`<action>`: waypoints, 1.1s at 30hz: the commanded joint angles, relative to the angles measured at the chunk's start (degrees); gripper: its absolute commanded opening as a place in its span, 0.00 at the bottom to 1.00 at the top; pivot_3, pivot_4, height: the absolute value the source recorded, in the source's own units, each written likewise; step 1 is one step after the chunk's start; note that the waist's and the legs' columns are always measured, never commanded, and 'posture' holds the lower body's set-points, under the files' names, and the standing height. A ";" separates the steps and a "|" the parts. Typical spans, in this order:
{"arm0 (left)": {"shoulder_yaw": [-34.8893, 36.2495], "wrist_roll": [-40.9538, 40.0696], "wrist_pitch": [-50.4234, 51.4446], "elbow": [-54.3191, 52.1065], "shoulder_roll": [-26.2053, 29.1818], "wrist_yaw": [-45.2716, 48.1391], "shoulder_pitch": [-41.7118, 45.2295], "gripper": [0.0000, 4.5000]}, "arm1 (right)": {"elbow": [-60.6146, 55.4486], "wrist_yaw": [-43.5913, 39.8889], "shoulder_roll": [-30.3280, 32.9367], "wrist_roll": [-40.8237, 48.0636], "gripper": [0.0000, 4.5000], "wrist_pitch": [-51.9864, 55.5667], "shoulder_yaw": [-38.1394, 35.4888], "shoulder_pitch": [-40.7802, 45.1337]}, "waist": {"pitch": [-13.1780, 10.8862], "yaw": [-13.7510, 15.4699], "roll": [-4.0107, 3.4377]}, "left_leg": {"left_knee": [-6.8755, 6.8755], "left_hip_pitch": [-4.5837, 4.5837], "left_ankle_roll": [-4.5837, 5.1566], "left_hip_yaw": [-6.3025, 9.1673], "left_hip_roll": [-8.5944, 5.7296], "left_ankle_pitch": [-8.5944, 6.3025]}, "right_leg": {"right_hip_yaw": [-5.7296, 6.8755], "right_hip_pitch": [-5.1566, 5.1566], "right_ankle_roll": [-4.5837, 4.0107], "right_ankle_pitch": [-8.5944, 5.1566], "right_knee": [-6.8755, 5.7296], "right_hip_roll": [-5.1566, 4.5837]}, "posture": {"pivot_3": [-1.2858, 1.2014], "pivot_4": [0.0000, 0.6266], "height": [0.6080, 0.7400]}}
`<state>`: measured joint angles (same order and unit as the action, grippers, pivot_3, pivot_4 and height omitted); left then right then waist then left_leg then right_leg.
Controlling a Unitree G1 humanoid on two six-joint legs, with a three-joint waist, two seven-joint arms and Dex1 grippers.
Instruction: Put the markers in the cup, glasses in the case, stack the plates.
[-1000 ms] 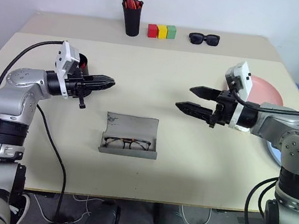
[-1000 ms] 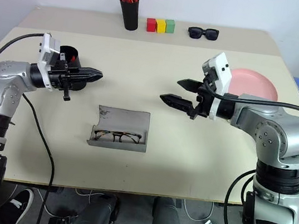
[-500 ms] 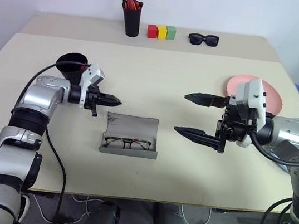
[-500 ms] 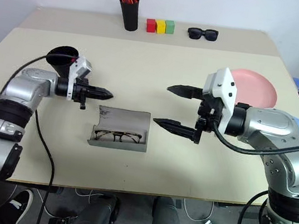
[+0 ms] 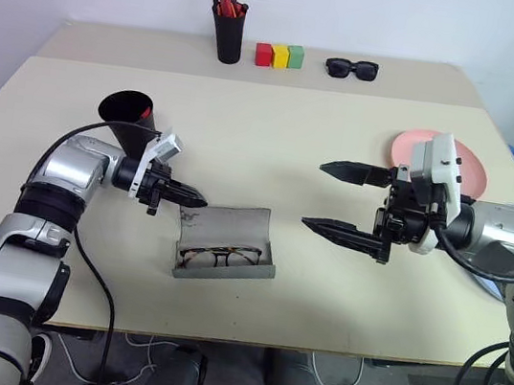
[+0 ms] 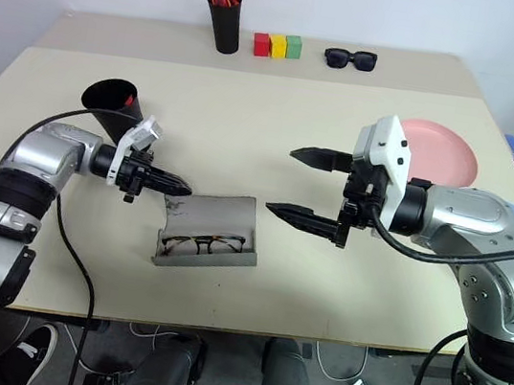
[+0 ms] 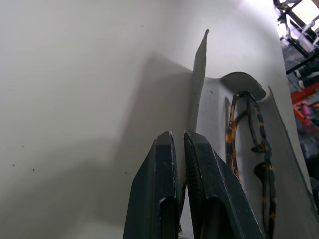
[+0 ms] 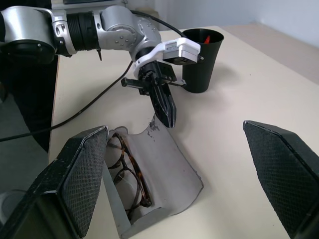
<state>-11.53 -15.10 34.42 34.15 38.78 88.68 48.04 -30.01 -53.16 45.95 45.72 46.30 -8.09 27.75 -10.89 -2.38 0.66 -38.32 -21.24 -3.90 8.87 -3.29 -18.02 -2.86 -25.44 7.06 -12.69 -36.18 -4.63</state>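
Glasses (image 5: 218, 256) lie in the open case (image 5: 228, 246) at counter centre; left gripper (image 5: 194, 201), pinched shut and empty, sits at the lid's ten o'clock corner. Right gripper (image 5: 341, 200) hovers wide open, empty, at three o'clock. Judgement: push the lid over steadily so the case doesn't slide.

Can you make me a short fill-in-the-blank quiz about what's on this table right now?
1. The glasses lie inside the open grey ____.
2. The left hand is shut, its tips at the case lid's ____ corner.
3. The right hand hangs above the table with its fingers wide ____.
4. The pink plate lies on the robot's ____ side.

Missing words: case; left; open; right
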 commanded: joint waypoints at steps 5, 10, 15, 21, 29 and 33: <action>0.51 -3.78 6.74 -9.88 3.16 3.72 -2.76 0.07 | -0.04 0.39 0.58 -0.85 0.98 -2.02 0.25 1.05 | 0.00 -0.05 0.00 | 0.00 0.01 0.00 0.00 0.00 0.00 | 0.00 0.00 0.00 0.00 0.00 0.00 | 0.52 0.24 1.00; 4.97 -3.08 0.67 -8.46 0.40 -4.17 -2.47 0.07 | 0.07 0.62 0.63 -1.19 0.98 -2.25 0.55 1.19 | 0.00 0.19 0.00 | -0.01 0.01 0.00 0.01 0.01 0.00 | -0.01 0.00 0.00 0.00 -0.01 0.00 | 0.52 0.24 1.00; 6.38 -0.35 -9.16 -3.63 -1.63 -9.97 -1.34 0.07 | 0.18 0.88 0.48 -1.66 0.98 -2.41 0.96 1.45 | 0.00 0.77 0.01 | -0.06 -0.01 -0.01 0.00 0.00 0.01 | -0.01 0.00 -0.01 0.01 0.00 -0.01 | 0.52 0.24 1.00; 3.97 1.28 -10.96 -3.97 -1.52 -8.09 -3.75 0.07 | -0.05 1.01 0.57 -2.03 0.98 -2.52 1.06 1.49 | 0.00 1.09 0.01 | -0.02 -0.01 -0.01 -0.01 0.00 0.00 | -0.01 -0.01 -0.01 0.01 0.02 -0.01 | 0.52 0.24 1.00; 2.58 1.21 -8.05 -3.91 -1.18 -4.26 -3.93 0.07 | 0.06 1.60 0.58 -2.48 0.98 -2.50 1.11 1.30 | 0.00 1.44 0.01 | -0.04 -0.01 -0.01 -0.01 0.00 0.00 | 0.00 0.00 -0.01 0.02 0.00 0.00 | 0.52 0.24 1.00; 2.26 -0.21 -3.54 -6.82 0.02 -0.94 -3.76 0.07 | -0.34 1.81 0.66 -2.24 0.98 -2.41 0.72 0.93 | 0.00 1.36 0.01 | -0.04 -0.01 0.00 -0.01 0.00 0.00 | 0.00 0.00 -0.01 0.02 -0.01 0.00 | 0.52 0.24 1.00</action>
<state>-9.69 -14.13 29.62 29.58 37.81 86.26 43.47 -29.08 -51.50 46.03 43.33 45.03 -6.51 28.19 -10.88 -1.02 0.67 -38.36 -21.25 -3.90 8.86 -3.29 -18.01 -2.86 -25.44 7.04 -12.67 -36.20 -4.63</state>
